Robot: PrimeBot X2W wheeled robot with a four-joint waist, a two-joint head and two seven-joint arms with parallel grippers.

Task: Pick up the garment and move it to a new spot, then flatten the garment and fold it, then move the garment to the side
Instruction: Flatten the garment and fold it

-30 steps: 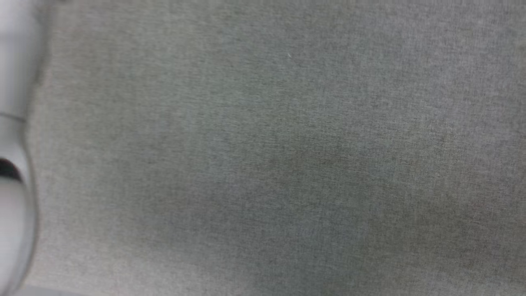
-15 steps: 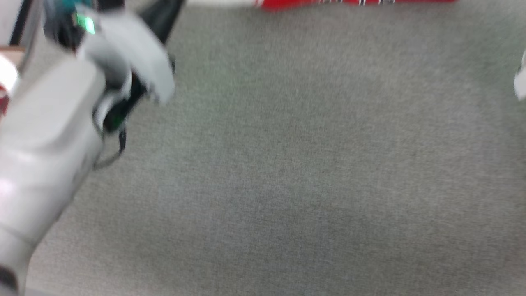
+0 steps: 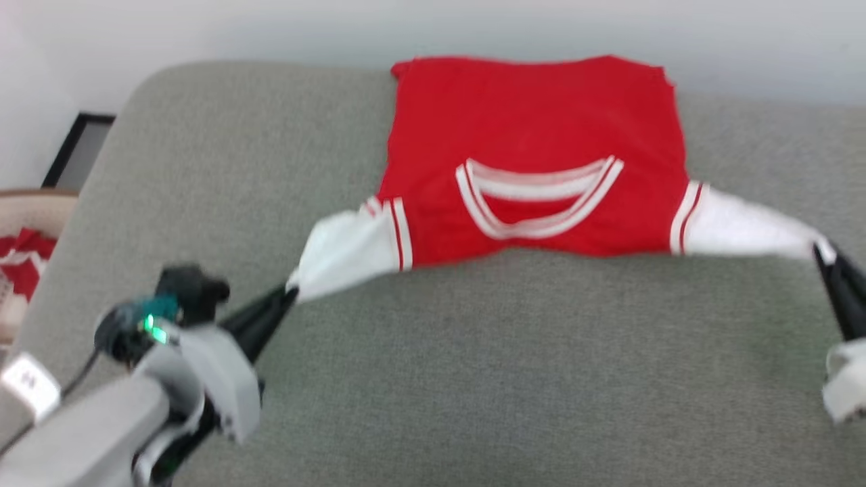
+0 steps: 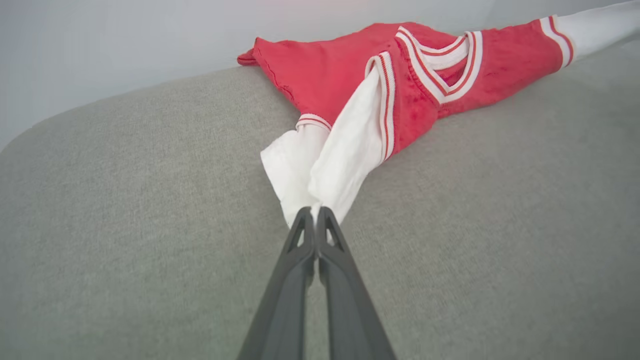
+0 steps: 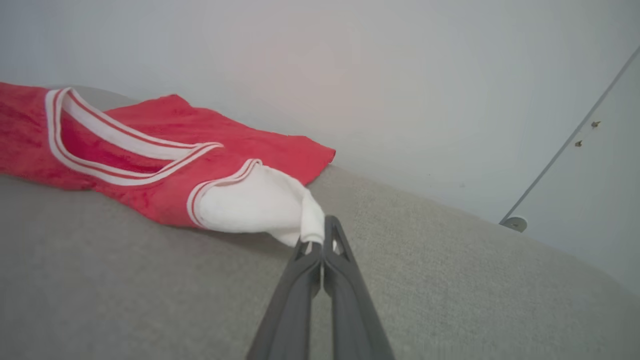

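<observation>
The garment (image 3: 534,128), a red jersey with white sleeves and striped trim, lies spread on the grey cushion (image 3: 473,379) toward its far edge, neck opening facing me. No lettering shows on the side that faces up. My left gripper (image 3: 289,293) is shut on the tip of the garment's left white sleeve (image 4: 325,165), which is pulled out toward it. At the right edge of the head view my right gripper (image 3: 820,250) is shut on the end of the other white sleeve (image 5: 260,205). Both sleeves are stretched outward and the body of the garment (image 5: 150,150) rests on the cushion.
A pale wall (image 3: 433,27) runs behind the cushion. Off the cushion's left edge sit a dark frame (image 3: 78,149) and a red-and-white cloth (image 3: 20,260) on a beige surface. The near half of the cushion is bare grey fabric.
The head camera has swung up: earlier it showed blurred grey cushion, then my left arm and a red strip at the top. The whole garment and both grippers show at this moment.
</observation>
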